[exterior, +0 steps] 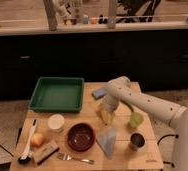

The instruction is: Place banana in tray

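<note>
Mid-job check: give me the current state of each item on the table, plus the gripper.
gripper: low over the table's middle, right at the banana
banana: on the table, outside the tray
tray: empty, at the table's back left
red bowl: upright, looks empty
white cup: upright
metal cup: upright, front right
fork: lying flat at the front edge

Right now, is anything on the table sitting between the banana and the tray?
Nothing visible does. The claw is down at the banana near the table's middle, and the tray lies up and to the left of it. The bare wood between them holds nothing; the blue sponge sits off that line, and the red bowl lies nearer the camera.
</note>
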Tool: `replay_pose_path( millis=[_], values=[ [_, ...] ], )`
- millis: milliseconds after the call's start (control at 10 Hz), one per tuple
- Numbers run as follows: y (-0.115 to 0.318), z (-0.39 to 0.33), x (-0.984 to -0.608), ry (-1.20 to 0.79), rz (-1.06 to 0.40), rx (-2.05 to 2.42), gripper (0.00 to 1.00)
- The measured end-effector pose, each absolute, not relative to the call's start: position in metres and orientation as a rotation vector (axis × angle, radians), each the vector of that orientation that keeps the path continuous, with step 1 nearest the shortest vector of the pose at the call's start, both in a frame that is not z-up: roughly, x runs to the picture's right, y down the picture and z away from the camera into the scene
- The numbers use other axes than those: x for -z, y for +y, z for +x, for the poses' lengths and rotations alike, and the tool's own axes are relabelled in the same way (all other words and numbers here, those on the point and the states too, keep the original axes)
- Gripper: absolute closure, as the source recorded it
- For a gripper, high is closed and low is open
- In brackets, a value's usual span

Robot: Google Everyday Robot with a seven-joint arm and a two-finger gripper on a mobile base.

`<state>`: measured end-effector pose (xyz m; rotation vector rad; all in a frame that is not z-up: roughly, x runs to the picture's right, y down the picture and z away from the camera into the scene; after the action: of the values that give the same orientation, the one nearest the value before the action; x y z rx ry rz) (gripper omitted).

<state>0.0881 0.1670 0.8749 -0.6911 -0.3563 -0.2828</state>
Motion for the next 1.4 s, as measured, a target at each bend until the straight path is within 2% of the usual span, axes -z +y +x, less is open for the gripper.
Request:
replay_pose_path(
  millis=[300, 500, 600, 1400],
  values=[
    [0.168, 0.099, -0.878, -0.402, -0.692, 0.25, 0.79],
    [0.168, 0.104, -0.877, -0.43, -0.689, 0.234, 0.97],
    [0.168, 0.105, -0.876, -0.438, -0.688, 0.232, 1.0],
    [0.154, 0.092, -0.857, -0.438, -0.666, 0.285, 1.0]
  ],
)
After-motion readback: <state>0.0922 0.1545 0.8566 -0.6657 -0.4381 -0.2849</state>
